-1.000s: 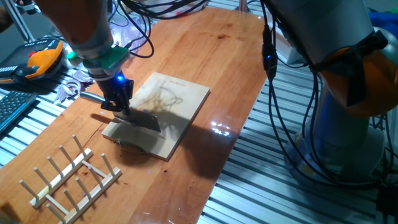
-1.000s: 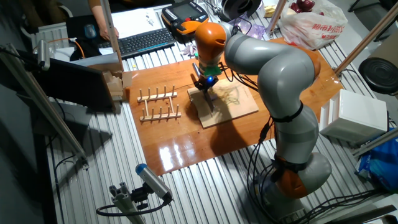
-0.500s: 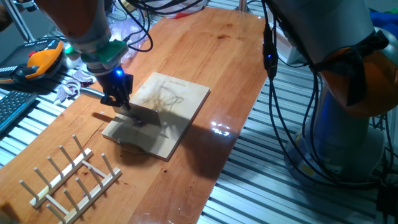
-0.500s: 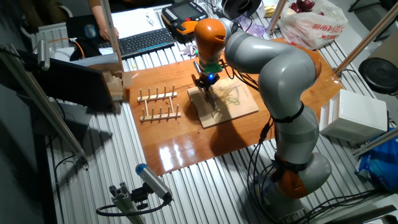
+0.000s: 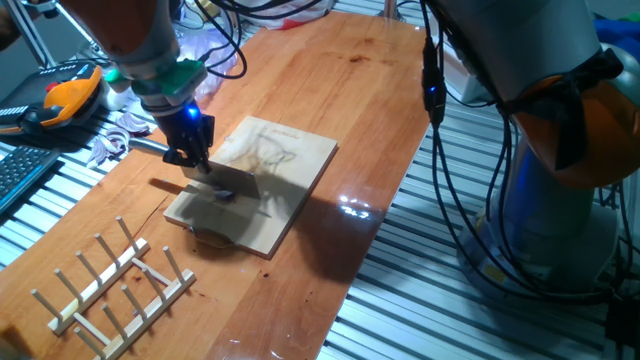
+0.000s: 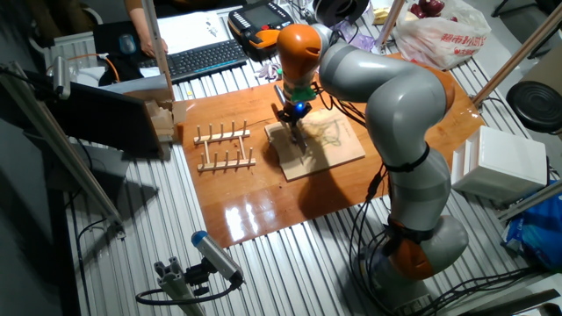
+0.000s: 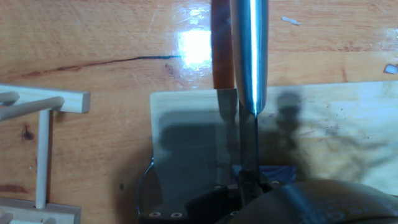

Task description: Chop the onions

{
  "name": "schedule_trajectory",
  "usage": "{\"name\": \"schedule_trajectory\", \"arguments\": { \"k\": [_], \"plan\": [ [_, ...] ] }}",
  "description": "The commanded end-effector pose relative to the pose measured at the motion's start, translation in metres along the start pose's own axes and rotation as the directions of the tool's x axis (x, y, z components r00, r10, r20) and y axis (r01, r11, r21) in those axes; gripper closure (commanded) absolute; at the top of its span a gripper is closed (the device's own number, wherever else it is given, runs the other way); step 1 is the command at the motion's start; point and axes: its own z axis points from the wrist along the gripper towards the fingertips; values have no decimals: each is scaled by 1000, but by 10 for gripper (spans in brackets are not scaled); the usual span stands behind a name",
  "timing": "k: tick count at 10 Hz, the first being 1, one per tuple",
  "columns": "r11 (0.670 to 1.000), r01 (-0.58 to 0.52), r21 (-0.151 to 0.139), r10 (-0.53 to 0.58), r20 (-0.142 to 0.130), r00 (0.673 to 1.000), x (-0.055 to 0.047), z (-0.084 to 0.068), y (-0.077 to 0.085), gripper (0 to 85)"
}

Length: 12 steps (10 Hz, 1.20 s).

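My gripper (image 5: 190, 160) is shut on a metal knife (image 5: 232, 184) and holds its dark blade just above the near-left part of a pale wooden cutting board (image 5: 290, 160). A tiny purple piece of the onions (image 5: 224, 195) lies on the board right under the blade. The other fixed view shows the gripper (image 6: 295, 123) over the board's left end (image 6: 338, 145). In the hand view the knife's silver handle (image 7: 249, 56) runs up the frame and its thin blade crosses the board (image 7: 186, 124). A bluish-purple patch there may be the onions (image 7: 277, 171), mostly hidden by the gripper.
A wooden peg rack (image 5: 110, 290) lies on the table left of the board, also seen as the peg rack (image 6: 224, 149). An orange teach pendant (image 5: 60, 95) and cables sit at the far left. A keyboard (image 6: 202, 57) and a plastic bag (image 6: 439, 35) lie behind the table.
The gripper has lifted the knife a little off the board and shifted it slightly back. The purple onion bit now shows under the blade.
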Motion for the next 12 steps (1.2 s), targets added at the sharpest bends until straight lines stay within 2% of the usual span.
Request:
{"name": "schedule_trajectory", "arguments": {
  "k": [1, 7, 10, 12],
  "plan": [
    [1000, 1, -2, -1, 0, 1000, 0, 1, 0, 850],
    [1000, 13, -3, -13, 8, 1000, -2, 9, -3, 850],
    [1000, 13, -3, -13, 28, 1000, 2, 20, 0, 850],
    [1000, 9, -7, -9, 29, 1000, 5, 22, 2, 850]
  ]
}}
